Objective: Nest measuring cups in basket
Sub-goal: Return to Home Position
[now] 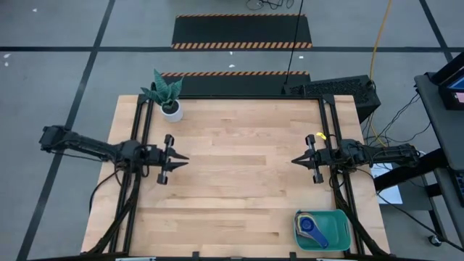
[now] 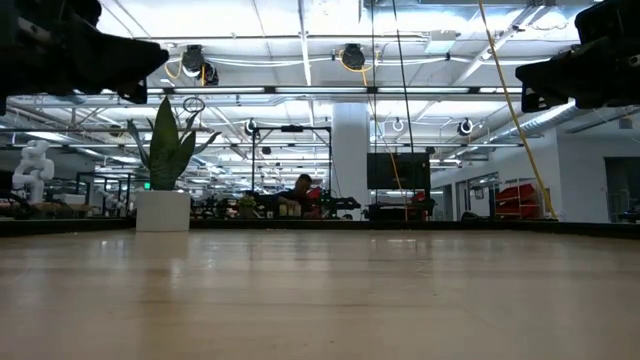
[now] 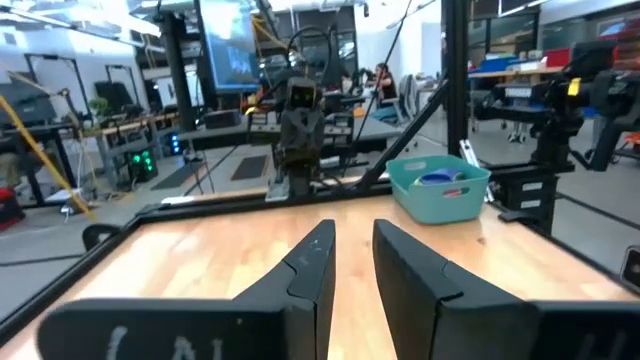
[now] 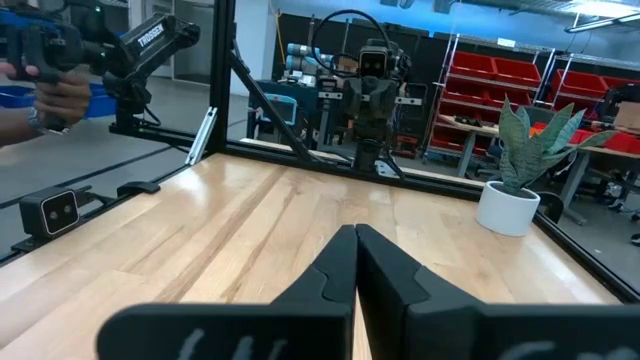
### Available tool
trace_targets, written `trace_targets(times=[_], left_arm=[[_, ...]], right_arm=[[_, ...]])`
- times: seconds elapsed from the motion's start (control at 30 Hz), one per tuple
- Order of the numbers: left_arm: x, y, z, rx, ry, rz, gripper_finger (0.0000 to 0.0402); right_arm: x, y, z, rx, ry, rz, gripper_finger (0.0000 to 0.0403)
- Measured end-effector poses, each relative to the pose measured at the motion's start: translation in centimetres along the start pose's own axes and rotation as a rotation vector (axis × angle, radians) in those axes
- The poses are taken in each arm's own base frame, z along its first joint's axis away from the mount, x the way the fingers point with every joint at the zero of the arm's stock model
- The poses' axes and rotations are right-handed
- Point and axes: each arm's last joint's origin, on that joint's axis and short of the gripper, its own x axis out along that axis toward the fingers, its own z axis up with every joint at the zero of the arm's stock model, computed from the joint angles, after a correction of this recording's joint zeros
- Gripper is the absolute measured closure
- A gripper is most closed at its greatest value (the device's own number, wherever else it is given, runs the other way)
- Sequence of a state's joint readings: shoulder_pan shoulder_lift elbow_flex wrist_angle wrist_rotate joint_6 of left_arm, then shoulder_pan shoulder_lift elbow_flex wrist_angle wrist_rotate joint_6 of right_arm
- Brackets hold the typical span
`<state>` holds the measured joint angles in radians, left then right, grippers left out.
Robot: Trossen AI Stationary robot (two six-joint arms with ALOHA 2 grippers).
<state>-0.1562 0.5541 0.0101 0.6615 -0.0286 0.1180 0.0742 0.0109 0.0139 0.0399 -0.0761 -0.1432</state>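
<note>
Well apart from the right claw (image 1: 293,161) sits the basket (image 1: 339,220), holding cups (image 1: 312,228).

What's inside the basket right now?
The basket holds a stack of measuring cups, with a blue one showing on top. The cups nested underneath are covered, so their count and colours cannot be seen.

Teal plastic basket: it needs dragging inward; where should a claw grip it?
Pinch the long wall of the teal rectangular plastic basket nearest the right claw, coming straight down. Its walls are low and thin, that side faces open table, and the nested plastic measuring cups seem clear of all but its left end.
</note>
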Motion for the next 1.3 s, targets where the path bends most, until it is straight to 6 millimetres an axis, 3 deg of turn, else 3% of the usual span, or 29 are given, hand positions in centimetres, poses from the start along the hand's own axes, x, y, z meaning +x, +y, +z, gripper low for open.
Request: trace_targets(times=[0.43, 1.1, 1.3], left_arm=[[-0.2, 1.2, -0.5, -0.011, 0.048, 0.063, 0.0325], [-2.7, 2.6, 1.4, 0.07, -0.116, 0.091, 0.0325], [-3.0, 2.9, 0.4, 0.042, -0.017, 0.074, 0.0325]], right_arm=[[0.0, 0.0, 0.0, 0.0, 0.0, 0.0, 0.0403], [0.0, 0.0, 0.0, 0.0, -0.001, 0.0, 0.0403], [0.0, 0.0, 0.0, 0.0, 0.0, 0.0, 0.0403]])
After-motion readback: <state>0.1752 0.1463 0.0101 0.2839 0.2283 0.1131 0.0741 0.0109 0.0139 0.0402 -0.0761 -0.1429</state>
